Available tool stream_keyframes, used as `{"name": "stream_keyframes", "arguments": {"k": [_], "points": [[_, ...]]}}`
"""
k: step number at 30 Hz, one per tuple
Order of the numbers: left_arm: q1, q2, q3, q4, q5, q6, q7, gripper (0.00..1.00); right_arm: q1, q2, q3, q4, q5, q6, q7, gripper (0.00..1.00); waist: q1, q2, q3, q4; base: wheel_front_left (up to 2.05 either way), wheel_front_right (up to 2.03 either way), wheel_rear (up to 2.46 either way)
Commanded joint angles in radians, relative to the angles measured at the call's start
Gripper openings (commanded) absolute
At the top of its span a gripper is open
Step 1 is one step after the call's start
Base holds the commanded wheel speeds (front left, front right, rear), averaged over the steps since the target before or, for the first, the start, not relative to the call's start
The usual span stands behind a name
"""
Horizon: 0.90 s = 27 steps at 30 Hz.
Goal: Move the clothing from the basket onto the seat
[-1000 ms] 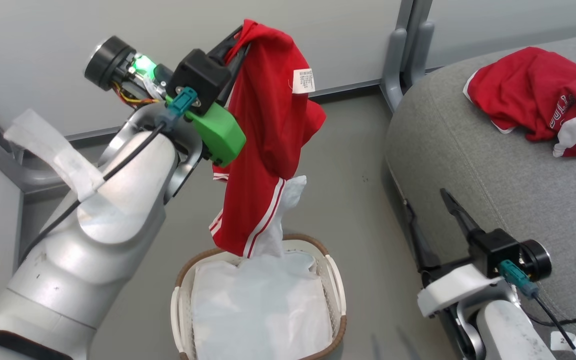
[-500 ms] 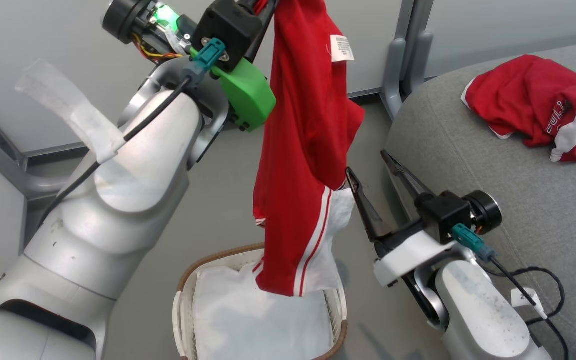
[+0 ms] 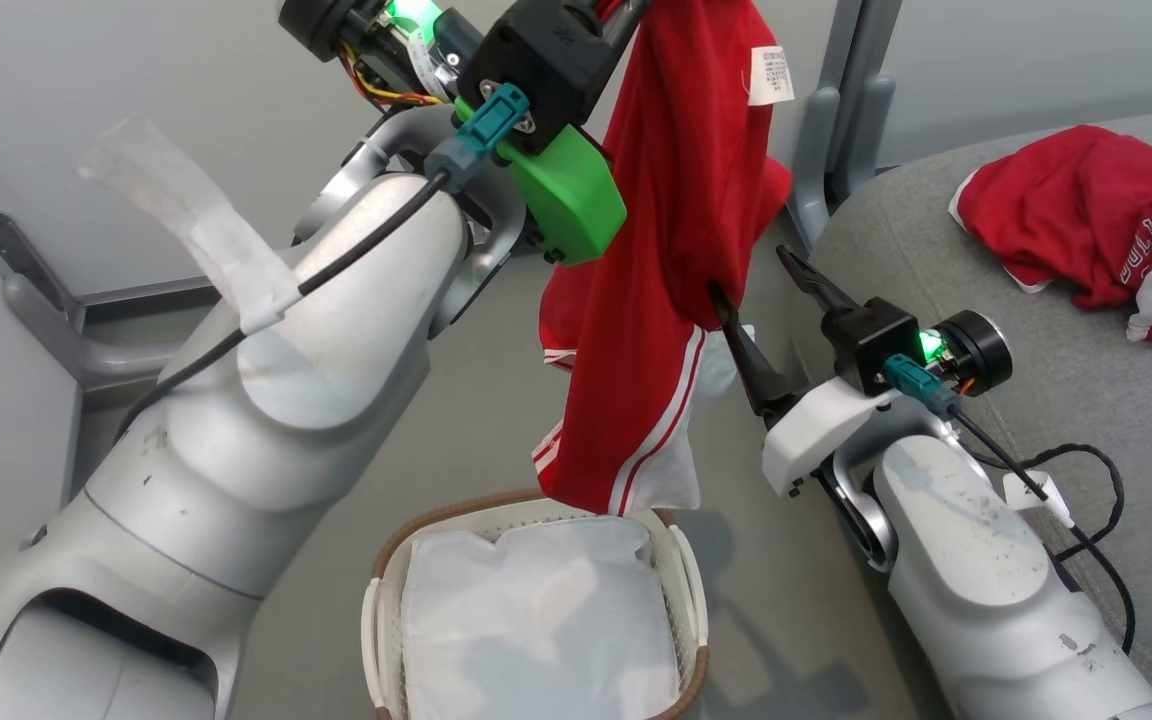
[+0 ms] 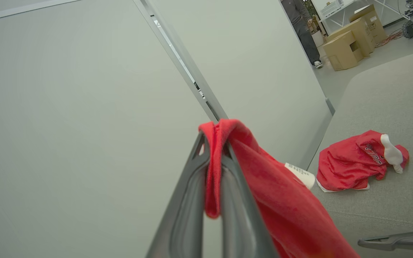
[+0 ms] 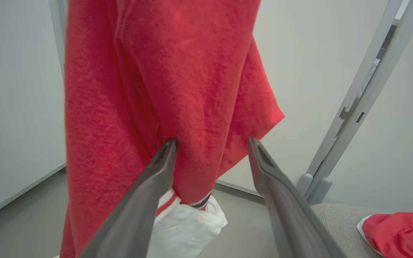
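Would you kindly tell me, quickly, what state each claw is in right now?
Left claw: shut on the hanging red garment.
Right claw: open beside that garment, gripping nothing.

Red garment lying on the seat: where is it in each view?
Head view: the lying garment is at the upper right, crumpled on the seat.
Left wrist view: right of centre, in the lower half, on the seat.
Right wrist view: bottom right corner, cut by the edge.
Shared landmark: the hanging garment, which is to its left in all three views.
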Motion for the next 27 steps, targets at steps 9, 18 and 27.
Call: {"name": "stream_keyframes", "arguments": {"k": [9,18,27], "points": [[0.006,-0.012,-0.022,-0.033,-0.012,0.0,-0.007,0.0,-0.106,-0.048,0.197,0.086,0.137,-0.001,-0.005,1.0,0.0001,0.0,-0.007,0.017,0.0,0.0,0.0],[0.034,-0.002,-0.032,-0.072,-0.029,0.009,0.0,0.0,-0.153,-0.094,0.349,0.025,0.253,-0.001,-0.005,0.15,0.0001,0.0,-0.006,0.034,0.0,0.0,0.0],[0.116,0.058,0.014,-0.087,-0.081,0.048,0.004,0.0,-0.122,-0.113,0.322,-0.085,0.223,-0.001,-0.005,0.0,0.0001,0.0,-0.001,0.041,0.0,0.0,0.0]]}}
